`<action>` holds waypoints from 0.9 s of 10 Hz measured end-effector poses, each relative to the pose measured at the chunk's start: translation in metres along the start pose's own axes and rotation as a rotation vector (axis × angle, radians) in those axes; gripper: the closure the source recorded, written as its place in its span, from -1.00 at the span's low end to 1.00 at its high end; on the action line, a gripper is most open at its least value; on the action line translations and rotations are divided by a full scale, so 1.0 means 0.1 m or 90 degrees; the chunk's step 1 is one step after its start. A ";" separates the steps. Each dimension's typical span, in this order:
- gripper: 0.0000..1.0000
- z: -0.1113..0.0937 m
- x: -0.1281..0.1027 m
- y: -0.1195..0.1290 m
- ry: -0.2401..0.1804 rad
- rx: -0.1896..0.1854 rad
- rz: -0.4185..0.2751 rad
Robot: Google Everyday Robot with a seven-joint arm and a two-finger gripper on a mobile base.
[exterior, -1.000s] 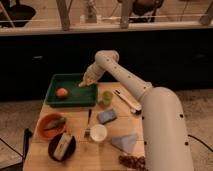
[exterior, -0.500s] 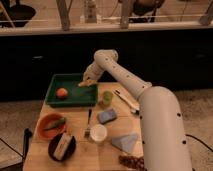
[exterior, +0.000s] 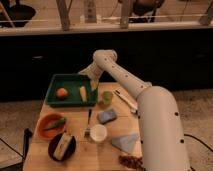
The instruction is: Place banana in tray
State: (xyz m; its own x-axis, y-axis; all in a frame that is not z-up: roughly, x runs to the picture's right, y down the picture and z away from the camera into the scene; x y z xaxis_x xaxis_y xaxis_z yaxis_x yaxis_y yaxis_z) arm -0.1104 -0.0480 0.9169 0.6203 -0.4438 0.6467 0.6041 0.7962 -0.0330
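The banana (exterior: 83, 93), a short pale yellow piece, lies on the floor of the dark green tray (exterior: 56, 80), towards its right side. A round orange fruit (exterior: 62, 93) sits to its left in the tray. My gripper (exterior: 92, 81) hangs over the tray's right rim, just above and to the right of the banana. The arm reaches it from the right, over the table.
A green cup (exterior: 106, 97) stands right of the tray, next to a white utensil (exterior: 125, 100). In front are an orange bowl (exterior: 46, 131) with a green pod, a black bowl (exterior: 54, 150) with a cream block, a fork (exterior: 88, 122), a white cup (exterior: 98, 132), a blue sponge (exterior: 107, 116) and a blue cloth (exterior: 125, 142).
The gripper has opened wider. The banana now shows lying apart from it on the tray floor.
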 end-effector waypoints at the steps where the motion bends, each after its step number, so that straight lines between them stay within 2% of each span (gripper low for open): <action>1: -0.60 0.01 0.00 0.00 -0.001 -0.001 -0.001; 9: -0.60 -0.03 0.04 0.00 -0.009 0.002 -0.015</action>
State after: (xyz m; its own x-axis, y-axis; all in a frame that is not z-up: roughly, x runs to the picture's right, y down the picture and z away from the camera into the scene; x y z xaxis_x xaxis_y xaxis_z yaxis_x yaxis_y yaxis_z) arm -0.1068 -0.0506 0.9172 0.5986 -0.4561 0.6585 0.6163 0.7874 -0.0149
